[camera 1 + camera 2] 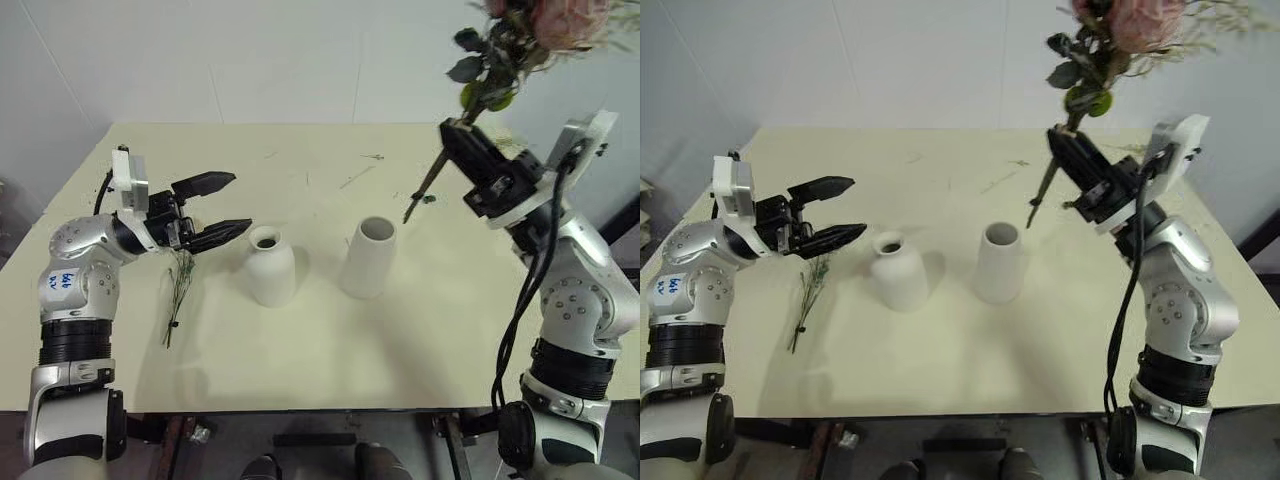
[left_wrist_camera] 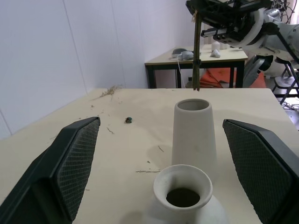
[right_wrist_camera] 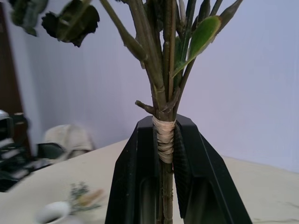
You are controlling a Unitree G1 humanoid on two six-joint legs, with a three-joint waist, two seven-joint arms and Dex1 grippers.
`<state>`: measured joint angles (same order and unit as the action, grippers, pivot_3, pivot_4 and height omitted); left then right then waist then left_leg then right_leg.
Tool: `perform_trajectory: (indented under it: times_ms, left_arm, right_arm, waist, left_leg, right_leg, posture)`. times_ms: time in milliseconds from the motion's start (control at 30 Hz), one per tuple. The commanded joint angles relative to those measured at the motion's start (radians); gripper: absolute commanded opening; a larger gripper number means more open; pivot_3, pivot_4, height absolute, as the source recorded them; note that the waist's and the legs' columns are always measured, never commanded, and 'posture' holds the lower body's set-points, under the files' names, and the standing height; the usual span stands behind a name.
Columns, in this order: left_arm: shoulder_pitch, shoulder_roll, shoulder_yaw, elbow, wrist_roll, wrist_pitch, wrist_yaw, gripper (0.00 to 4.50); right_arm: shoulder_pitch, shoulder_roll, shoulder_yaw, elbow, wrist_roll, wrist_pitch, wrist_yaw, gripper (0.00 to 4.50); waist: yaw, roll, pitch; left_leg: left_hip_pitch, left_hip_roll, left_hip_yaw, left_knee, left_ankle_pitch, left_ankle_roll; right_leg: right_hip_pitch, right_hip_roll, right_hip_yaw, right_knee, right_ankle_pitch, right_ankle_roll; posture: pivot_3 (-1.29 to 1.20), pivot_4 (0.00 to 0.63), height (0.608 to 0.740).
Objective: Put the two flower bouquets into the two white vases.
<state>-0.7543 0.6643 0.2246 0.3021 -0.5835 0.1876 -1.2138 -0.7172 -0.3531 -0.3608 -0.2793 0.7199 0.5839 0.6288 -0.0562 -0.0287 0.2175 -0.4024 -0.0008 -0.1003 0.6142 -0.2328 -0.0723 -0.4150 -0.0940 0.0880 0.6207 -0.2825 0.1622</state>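
Reaching in from the left edge of the left eye view, the left arm bends at the elbow and holds the left gripper (image 1: 222,208) roughly level, its two black fingers spread wide and clasping nothing, tips aimed toward the middle of the frame. Just below that gripper, the small bouquet of thin, wispy green-and-yellow sprigs (image 1: 179,292) lies flat on the pale cream table (image 1: 300,350), left of centre, apart from the fingers. Right of it, near the centre of the frame, stands the short matte white bottle-shaped vase with a narrow neck (image 1: 270,266), upright and with nothing visible at its dark mouth; in the left wrist view it sits between the two open finger pads (image 2: 77,163). Just beside it to the right stands the slightly taller white wide-mouthed tapered vase (image 1: 369,257), also upright. A few loose dried twig scraps (image 1: 358,176) lie on the table in the upper middle of the frame. At the right side, the right arm rises from the lower right with the forearm angled up and inward, and the right gripper (image 1: 452,135) is clamped on the bound stems of the large bouquet of pink roses and green leaves (image 1: 520,40). The blooms sit at the upper right corner, and the cut stem ends (image 1: 412,210) hang in the air just right of the taller vase's mouth.
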Motion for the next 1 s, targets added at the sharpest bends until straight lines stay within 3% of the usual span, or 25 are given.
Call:
perform_trajectory:
  times_ms: [33, 600, 733, 1000]
  left_arm:
    - [-0.009, -0.005, 0.014, -0.010, 0.004, -0.020, 0.012, 4.50]
    - [0.060, -0.015, 0.061, -0.088, -0.015, -0.030, 0.096, 4.50]
    - [0.129, 0.019, 0.098, -0.147, -0.009, -0.014, 0.133, 4.50]
    - [0.213, 0.171, 0.129, -0.192, 0.064, 0.061, 0.232, 4.50]
  right_arm:
    - [-0.006, 0.000, 0.029, -0.044, 0.042, -0.013, -0.010, 0.11]
    - [0.020, -0.020, 0.163, 0.187, -0.112, -0.254, 0.129, 0.11]
    - [0.075, -0.031, 0.225, 0.161, -0.156, -0.312, 0.202, 1.29]
    - [0.093, -0.110, 0.183, 0.142, -0.118, -0.305, 0.252, 3.86]
  waist:
    - [0.001, 0.000, 0.000]
    - [0.001, 0.000, 0.000]
    - [-0.002, 0.000, 0.000]
    - [0.002, 0.000, 0.000]
  left_leg:
    - [0.000, 0.000, 0.000, 0.000, 0.000, 0.000]
    - [0.000, 0.000, 0.000, 0.000, 0.000, 0.000]
    - [0.000, 0.000, 0.000, -0.001, 0.000, 0.000]
    - [0.000, 0.000, 0.000, -0.001, 0.000, 0.000]
  right_leg:
    - [0.000, 0.000, 0.000, 0.000, 0.000, 0.000]
    - [0.000, 0.000, 0.000, 0.000, 0.000, 0.000]
    - [0.000, 0.000, 0.000, 0.000, 0.000, 0.000]
    - [0.000, 0.000, 0.000, -0.001, 0.000, 0.000]
  posture:
    - [0.00, 0.150, 0.740]
    - [0.00, 0.150, 0.740]
    - [0.00, 0.150, 0.740]
    - [0.00, 0.150, 0.740]
